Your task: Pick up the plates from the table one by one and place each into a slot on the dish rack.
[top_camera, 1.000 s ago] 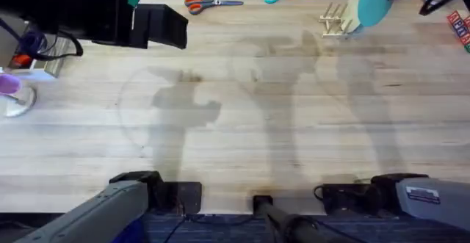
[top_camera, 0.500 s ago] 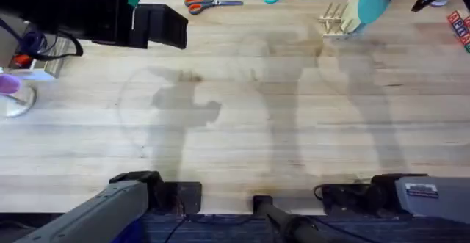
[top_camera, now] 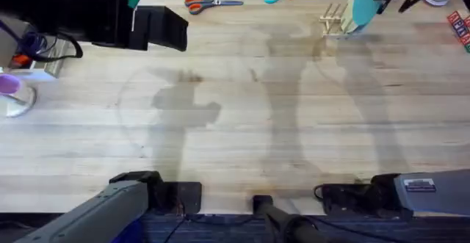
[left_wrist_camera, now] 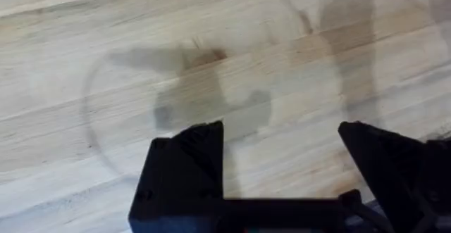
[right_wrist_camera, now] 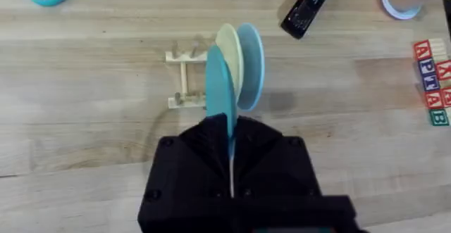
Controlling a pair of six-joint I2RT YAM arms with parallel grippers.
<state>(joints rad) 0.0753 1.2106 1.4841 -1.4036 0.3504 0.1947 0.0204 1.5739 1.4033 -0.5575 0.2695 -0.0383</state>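
Near the desk's (top_camera: 242,125) far right corner, the right gripper (right_wrist_camera: 230,164) pinched the turquoise plate (right_wrist_camera: 218,92) on edge, upright, just above the rack (right_wrist_camera: 184,78). Two plates already stood in the rack: the yellow plate (right_wrist_camera: 227,50) and, behind it, a grey-blue plate (right_wrist_camera: 252,57). The turquoise plate hung just beside the yellow one, on its free side, over the open pegs. The left gripper (left_wrist_camera: 278,169) hovered spread and empty over bare wood by the desk's far left corner. Judged from this, the last placement was under way. To do it well, the plate's rim should be kept parallel to the standing plates and lined up with one gap between pegs, then lowered straight until it seats on the base before letting go; a tilt could knock the yellow plate or jam on a peg.
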